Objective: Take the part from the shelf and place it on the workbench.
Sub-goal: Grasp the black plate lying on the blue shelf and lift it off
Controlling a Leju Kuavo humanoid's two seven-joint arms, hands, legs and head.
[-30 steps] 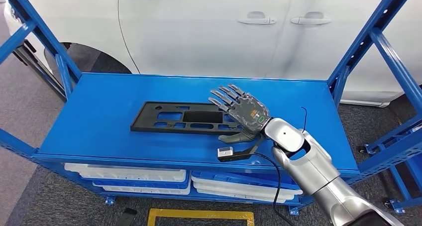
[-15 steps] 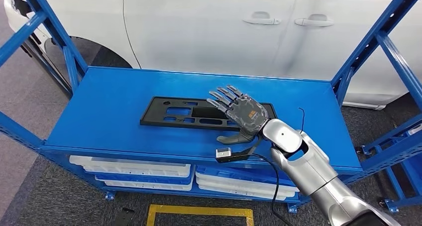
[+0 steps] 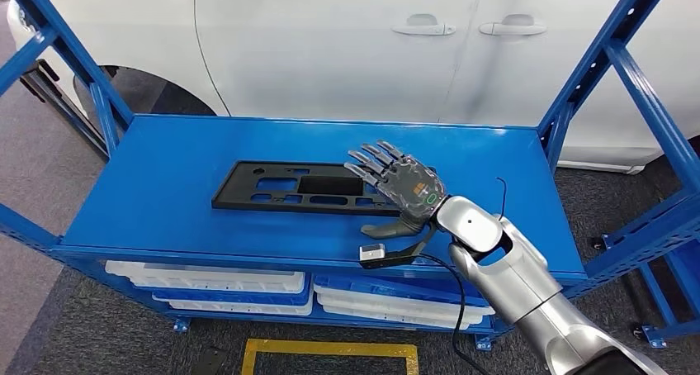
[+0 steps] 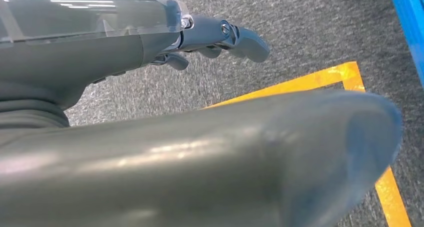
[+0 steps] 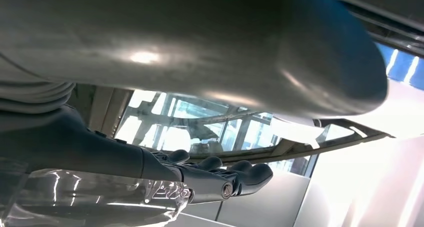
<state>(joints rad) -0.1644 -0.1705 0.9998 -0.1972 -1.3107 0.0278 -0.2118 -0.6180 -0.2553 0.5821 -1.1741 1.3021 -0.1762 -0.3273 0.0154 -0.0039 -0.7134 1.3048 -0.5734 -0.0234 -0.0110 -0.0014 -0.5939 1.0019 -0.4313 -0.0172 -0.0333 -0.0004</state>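
My right robot hand (image 3: 403, 185) hangs over the near right end of the black part (image 3: 290, 187), palm turned down and outward, fingers (image 3: 369, 159) spread and straight, thumb low by the part's front edge. It is released: nothing is in it, and I cannot tell whether the fingertips touch the plastic or float just above it.

The part lies flat on the blue shelf (image 3: 165, 193), a long slotted panel, roughly in the middle of the top deck, well inside every edge. A white car (image 3: 330, 45) stands behind the shelf, and white trays (image 3: 210, 282) sit on the level below.

Over the last second the whole picture has swung sideways and back, so my head has moved; the part keeps its place against my hand and the shelf, and my hand holds the same spread pose over the same end. So nothing has been gained: no grip, no lift.

My left robot hand (image 4: 210, 34) hangs at my side over grey carpet and a yellow floor line (image 4: 310, 79), fingers open and nearly straight with nothing in them.

I judge I am at the reach, before the grasp. A thin flat panel offers little to pinch; I would need the thumb under the front edge.
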